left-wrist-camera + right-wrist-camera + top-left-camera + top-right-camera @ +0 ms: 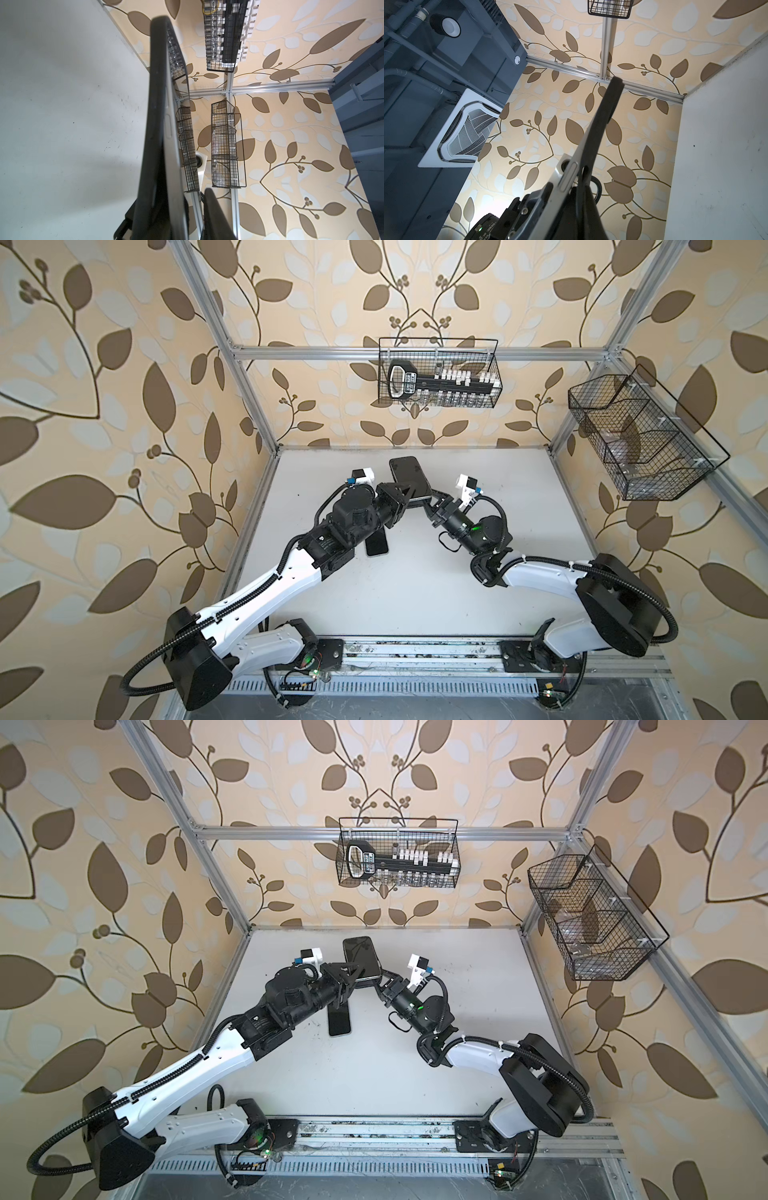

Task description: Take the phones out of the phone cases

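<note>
A dark phone (409,477) (361,957) is held up above the white table, screen up, between my two grippers. My left gripper (407,498) (354,977) is shut on its near left corner. In the left wrist view one finger (216,218) presses the mirror-like screen (182,145), and the black phone case (152,104) runs along the back. My right gripper (430,495) (382,978) is shut on the case's edge at the near right corner. In the right wrist view the black case (604,116) bends away from the phone's silver side (569,176).
A second dark phone (376,545) (340,1023) lies flat on the table (415,593) under my left arm. A wire basket with a black tool rack (440,373) hangs on the back wall. Another wire basket (640,439) hangs on the right wall.
</note>
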`<state>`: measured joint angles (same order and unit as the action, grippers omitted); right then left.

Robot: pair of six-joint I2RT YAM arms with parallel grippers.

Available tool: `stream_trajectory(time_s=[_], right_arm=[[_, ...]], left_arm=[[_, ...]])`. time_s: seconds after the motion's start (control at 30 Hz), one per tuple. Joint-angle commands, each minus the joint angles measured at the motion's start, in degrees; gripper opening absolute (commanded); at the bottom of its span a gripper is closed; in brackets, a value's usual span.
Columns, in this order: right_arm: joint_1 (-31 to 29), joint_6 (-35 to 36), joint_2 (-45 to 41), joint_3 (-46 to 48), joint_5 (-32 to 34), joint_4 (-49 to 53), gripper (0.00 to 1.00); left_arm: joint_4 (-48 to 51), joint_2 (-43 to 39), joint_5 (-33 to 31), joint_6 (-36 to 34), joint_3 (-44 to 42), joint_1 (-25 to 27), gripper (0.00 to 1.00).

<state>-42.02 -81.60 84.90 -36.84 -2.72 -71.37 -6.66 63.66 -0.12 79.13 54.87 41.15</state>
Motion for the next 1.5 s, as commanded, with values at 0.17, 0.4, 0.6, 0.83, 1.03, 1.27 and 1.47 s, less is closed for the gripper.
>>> stream_trajectory(time_s=[0.17, 0.4, 0.6, 0.83, 1.03, 1.27, 1.47], right_arm=[[-1.4, -0.6, 1.1, -0.2, -0.4, -4.6, 0.0], [-1.7, 1.1, 1.6, -0.1, -0.4, -2.9, 0.0], [-1.6, 6.0, 1.2, 0.3, -0.3, 1.9, 0.0], [-1.7, 12.4, 1.2, 0.3, 0.7, 6.5, 0.0], [-1.6, 15.4, 1.7, 0.2, 1.2, 9.0, 0.0], [-1.1, 16.2, 3.2, 0.8, 1.4, 10.0, 0.0], [0.3, 13.6, 5.9, 1.9, 0.4, 6.3, 0.0]], left_arm=[[-1.8, 0.2, 0.2, -1.1, 0.1, -1.4, 0.0], [-3.0, 0.0, 1.8, 0.1, 0.7, -1.9, 0.0], [-3.1, 0.2, 4.7, 1.5, 3.8, -2.0, 0.0], [-3.8, -1.6, 7.1, 4.6, 4.6, -2.0, 0.0], [-4.9, -3.4, 8.1, 6.0, 6.0, -2.0, 0.0], [-4.7, -5.3, 8.4, 5.7, 7.9, -2.0, 0.0], [-6.1, -5.8, 9.1, 7.6, 7.2, -2.0, 0.0]])
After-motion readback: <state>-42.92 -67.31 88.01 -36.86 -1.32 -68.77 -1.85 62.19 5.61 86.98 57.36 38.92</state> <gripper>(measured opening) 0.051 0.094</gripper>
